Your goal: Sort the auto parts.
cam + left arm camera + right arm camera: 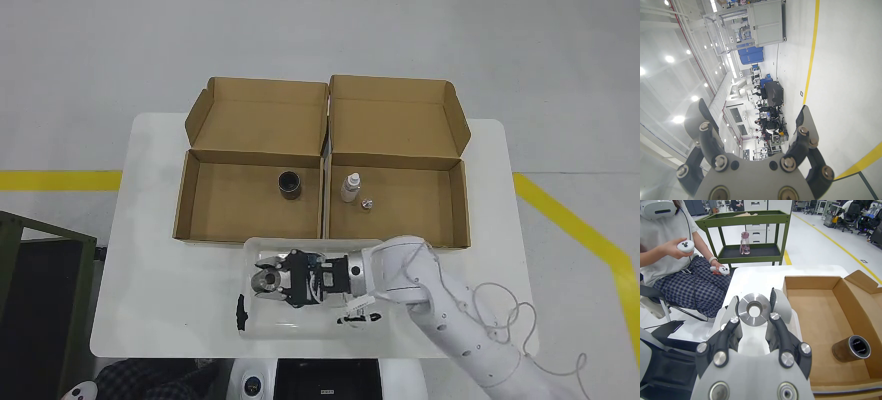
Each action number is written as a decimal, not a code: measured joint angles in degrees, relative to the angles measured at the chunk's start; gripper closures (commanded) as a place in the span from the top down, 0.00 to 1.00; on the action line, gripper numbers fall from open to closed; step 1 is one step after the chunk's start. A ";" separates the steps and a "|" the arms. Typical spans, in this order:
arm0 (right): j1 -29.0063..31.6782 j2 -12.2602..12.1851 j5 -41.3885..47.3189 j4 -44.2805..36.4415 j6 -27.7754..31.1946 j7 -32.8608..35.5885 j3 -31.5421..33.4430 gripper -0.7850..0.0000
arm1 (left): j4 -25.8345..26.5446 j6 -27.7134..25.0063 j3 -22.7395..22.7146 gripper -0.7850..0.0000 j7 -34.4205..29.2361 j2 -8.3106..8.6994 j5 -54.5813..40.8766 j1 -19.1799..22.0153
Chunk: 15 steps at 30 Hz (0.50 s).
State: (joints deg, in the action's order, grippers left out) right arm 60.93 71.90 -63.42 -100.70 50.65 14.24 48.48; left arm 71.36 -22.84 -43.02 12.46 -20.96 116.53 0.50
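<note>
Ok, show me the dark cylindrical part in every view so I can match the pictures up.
Top view: dark cylinder in the left-hand cardboard box, toward its right wall.
Left wrist view: aimed at the hall, away from the table.
Right wrist view: it stands upright on that box's floor, beside the right gripper shut on a metal disc.
Shared landmark: the cardboard box.

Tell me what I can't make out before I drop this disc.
- Top view: tray floor beneath the right gripper and disc, covered by the arm.
- Top view: small shiny part beside the white bottle, too small to identify.
- Top view: dark part beside that arm, partly covered.
</note>
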 measured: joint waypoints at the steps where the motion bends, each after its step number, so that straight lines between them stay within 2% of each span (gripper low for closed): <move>1: 0.00 -0.03 0.63 -0.15 -0.23 -0.28 0.30 0.00 | 0.00 0.00 0.00 1.00 0.00 0.00 0.00 0.00; 15: -0.88 -0.24 4.83 -0.14 -4.04 -3.85 4.18 0.00 | 0.00 0.00 0.00 1.00 0.00 0.00 0.00 0.00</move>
State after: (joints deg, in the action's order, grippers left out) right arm 60.05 71.66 -58.60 -100.84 46.61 10.39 52.66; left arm 71.36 -22.84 -43.02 12.46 -20.96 116.53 0.50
